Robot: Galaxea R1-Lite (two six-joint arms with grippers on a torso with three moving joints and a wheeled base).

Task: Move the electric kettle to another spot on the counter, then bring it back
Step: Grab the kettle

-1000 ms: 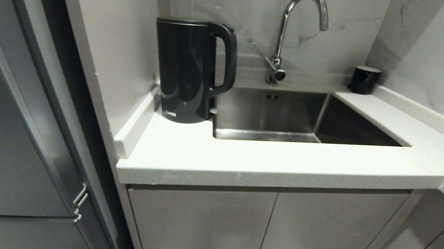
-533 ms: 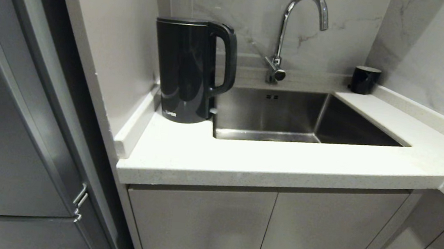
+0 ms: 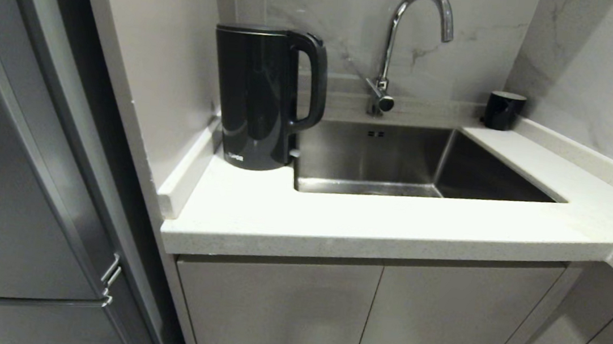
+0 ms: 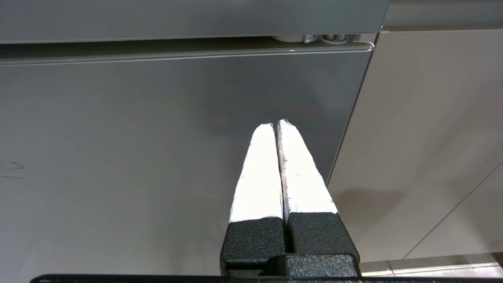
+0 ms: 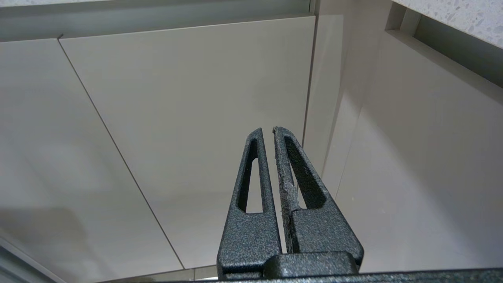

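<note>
The electric kettle (image 3: 257, 98), tall and glossy black with a loop handle on its right side, stands upright on the white counter (image 3: 370, 218) at the back left corner, beside the sink. Neither arm shows in the head view. Down below counter height, my left gripper (image 4: 275, 125) is shut with its white-taped fingers pressed together, facing a grey fridge door. My right gripper (image 5: 268, 129) is shut and empty too, facing pale cabinet doors under the counter edge.
A steel sink (image 3: 410, 160) with a curved tap (image 3: 405, 45) sits right of the kettle. A small black cup (image 3: 504, 110) stands at the back right corner. A grey fridge (image 3: 10, 175) fills the left; cabinet doors (image 3: 370, 321) run below the counter.
</note>
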